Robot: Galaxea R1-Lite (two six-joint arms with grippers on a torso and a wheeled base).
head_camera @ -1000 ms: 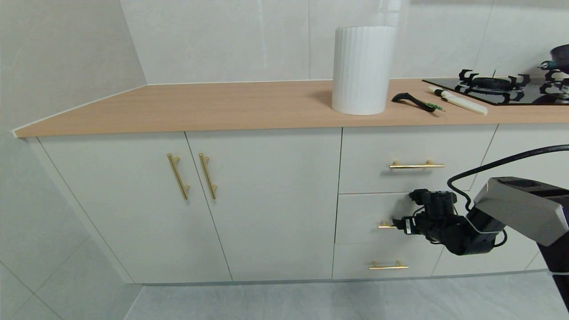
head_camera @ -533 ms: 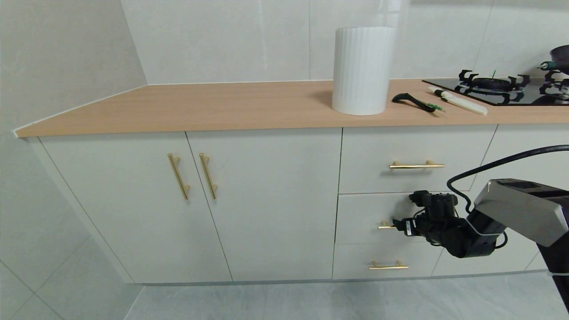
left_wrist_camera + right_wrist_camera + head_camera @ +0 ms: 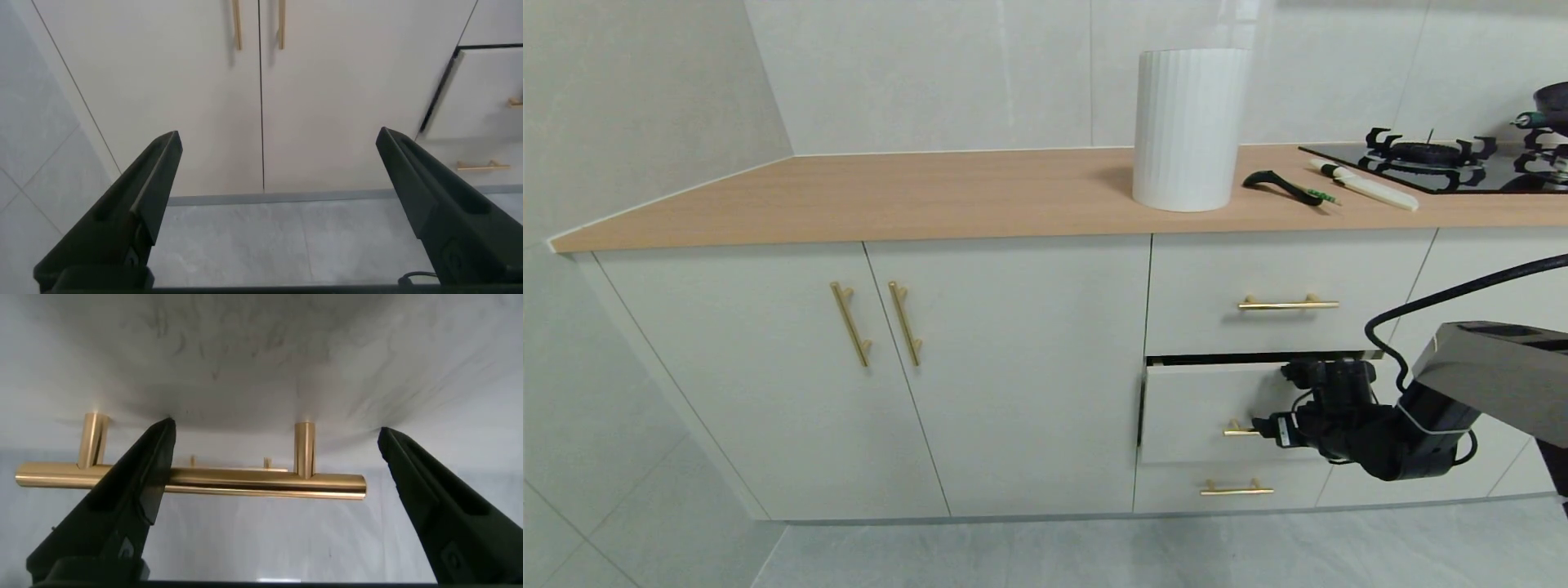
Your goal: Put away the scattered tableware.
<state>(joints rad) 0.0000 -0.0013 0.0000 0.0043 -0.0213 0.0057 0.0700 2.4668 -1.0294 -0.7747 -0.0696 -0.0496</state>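
Little grip on the brass handle (image 3: pixel 245 483): right gripper (image 3: pixel 275 433) splayed wide, seemingly only hooked on. Could slip off mid-pull, leaving the middle drawer (image 3: pixel 1192 408) barely ajar below the top drawer (image 3: pixel 1217 269).

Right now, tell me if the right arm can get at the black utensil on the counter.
Probably yes, once it leaves the drawer: the right hand straddles the middle drawer's handle, below the counter. The black utensil lies in the open, nothing over it.
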